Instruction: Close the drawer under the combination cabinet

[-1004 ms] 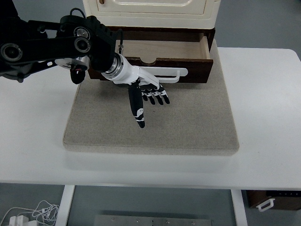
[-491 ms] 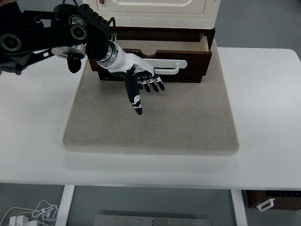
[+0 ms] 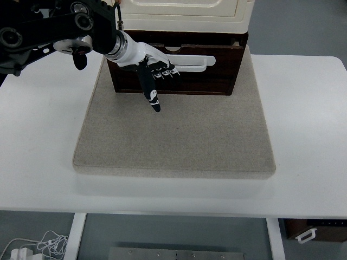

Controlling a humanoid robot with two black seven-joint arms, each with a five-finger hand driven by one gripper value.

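Fingers (image 3: pixel 162 69) of left hand (image 3: pixel 153 73) lie loosely spread against the drawer (image 3: pixel 173 73) front by its white handle (image 3: pixel 192 63), gripping nothing. Drawer sits under the cabinet (image 3: pixel 181 12), nearly shut. Probably rigid wood, slides easily; push flat on the front.

The drawer (image 3: pixel 179 70) now sits almost fully inside the cabinet (image 3: pixel 181 13); its open interior no longer shows. The left robot hand (image 3: pixel 154 73) has advanced with it toward the cabinet, fingers flat against the drawer front at the white handle (image 3: pixel 198 62).
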